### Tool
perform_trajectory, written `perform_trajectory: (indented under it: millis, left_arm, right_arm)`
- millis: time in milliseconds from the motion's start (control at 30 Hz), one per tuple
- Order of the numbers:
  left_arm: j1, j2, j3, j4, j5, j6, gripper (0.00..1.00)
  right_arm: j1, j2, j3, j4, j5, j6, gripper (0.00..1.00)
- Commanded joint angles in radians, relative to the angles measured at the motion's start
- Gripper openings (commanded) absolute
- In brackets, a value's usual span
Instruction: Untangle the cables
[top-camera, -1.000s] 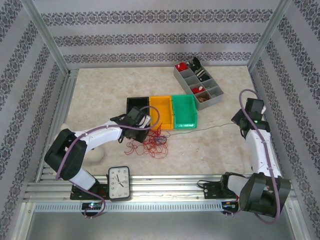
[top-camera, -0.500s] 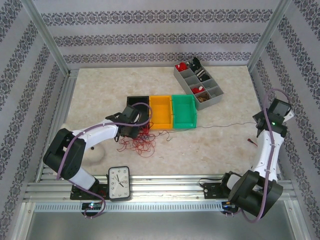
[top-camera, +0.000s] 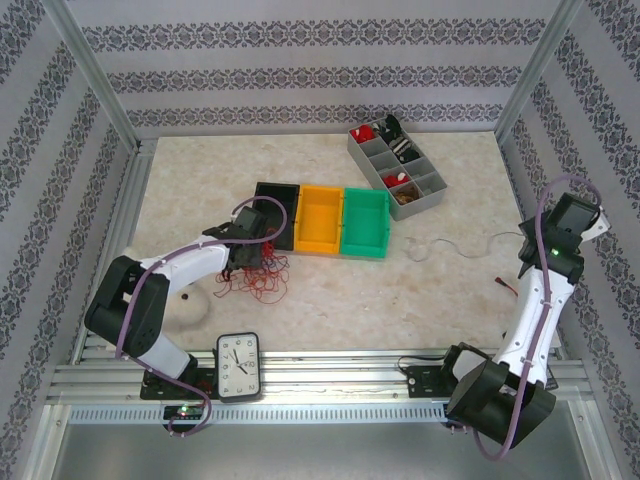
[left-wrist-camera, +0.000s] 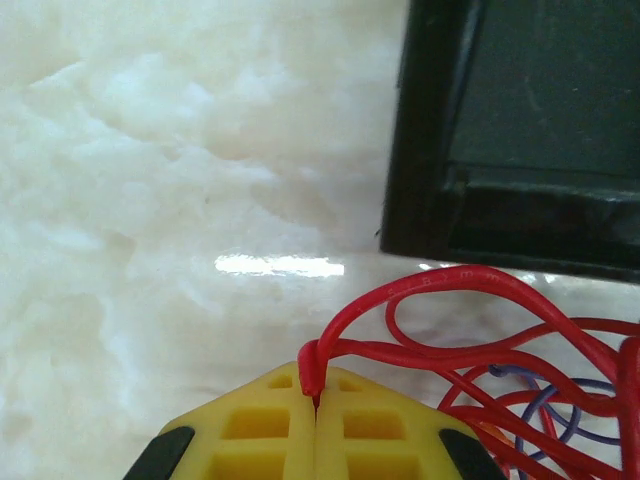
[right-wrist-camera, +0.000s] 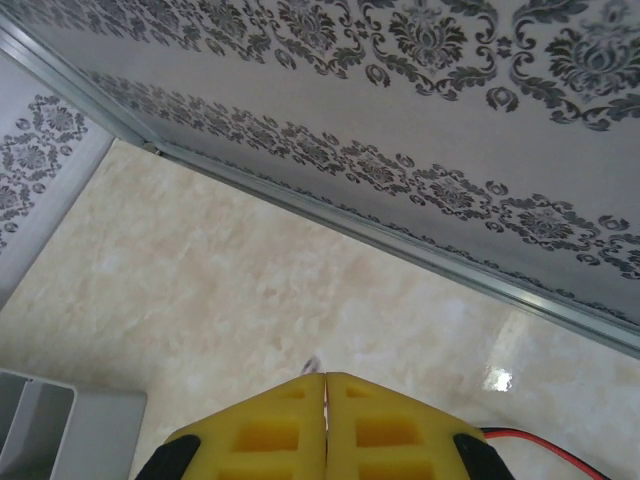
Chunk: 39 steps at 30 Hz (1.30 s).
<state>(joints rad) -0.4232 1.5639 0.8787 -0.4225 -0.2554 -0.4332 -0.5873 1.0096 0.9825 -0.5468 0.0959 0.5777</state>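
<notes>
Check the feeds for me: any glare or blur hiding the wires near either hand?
Left wrist: a glare streak on the washed-out table; the red cable pinched in the left hand reads sharp. Right wrist: one small glare spot on the table, the right hand shut, the patterned wall crisp. Top external: even light, no harsh shadows, the cables clear near the black bin.
</notes>
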Motion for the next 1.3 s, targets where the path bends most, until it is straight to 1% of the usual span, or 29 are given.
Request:
perform_trajectory:
  millis: [0, 100, 167, 267, 367, 467, 567, 700, 900, 1000, 1133, 1267]
  left_arm:
    - [0.017, -0.013, -0.006, -0.036, -0.046, -0.098, 0.00]
    - [0.005, -0.017, -0.005, 0.004, -0.005, -0.074, 0.00]
    - [-0.020, -0.036, -0.026, 0.070, 0.034, -0.018, 0.00]
    - [-0.067, -0.079, -0.062, 0.167, 0.145, 0.070, 0.00]
    - [-0.098, -0.100, -0.082, 0.211, 0.271, 0.120, 0.00]
    - [-0.121, -0.100, -0.092, 0.220, 0.334, 0.138, 0.00]
    - [-0.131, -0.096, -0.106, 0.254, 0.375, 0.128, 0.00]
    - [-0.134, -0.083, -0.118, 0.322, 0.390, 0.098, 0.00]
    - [-0.135, -0.048, -0.100, 0.345, 0.321, 0.095, 0.00]
    - [-0.135, -0.035, -0.097, 0.353, 0.299, 0.082, 0.00]
    - [-0.135, -0.033, -0.099, 0.355, 0.294, 0.075, 0.00]
    - [-0.135, -0.052, -0.114, 0.359, 0.273, 0.068, 0.00]
  right_arm:
    - [-0.003, -0.014, 0.014, -0.019, 0.012, -0.006, 0.00]
    - [0.059, -0.022, 0.008, -0.008, -0.011, -0.035, 0.00]
    - [0.130, -0.042, 0.003, 0.020, -0.017, -0.067, 0.00]
    - [0.230, -0.066, 0.021, 0.046, -0.031, -0.107, 0.00]
    - [0.326, -0.079, 0.071, 0.076, -0.077, -0.124, 0.00]
    - [0.404, -0.088, 0.139, 0.130, -0.116, -0.139, 0.00]
    - [0.480, -0.073, 0.236, 0.175, -0.142, -0.169, 0.00]
    - [0.590, -0.014, 0.384, 0.224, -0.170, -0.225, 0.00]
    - [0.773, 0.117, 0.599, 0.242, -0.134, -0.360, 0.00]
    - [0.824, 0.188, 0.679, 0.245, -0.124, -0.401, 0.00]
    - [0.860, 0.267, 0.741, 0.246, -0.116, -0.427, 0.00]
    - [0.880, 0.319, 0.743, 0.258, -0.125, -0.427, 0.00]
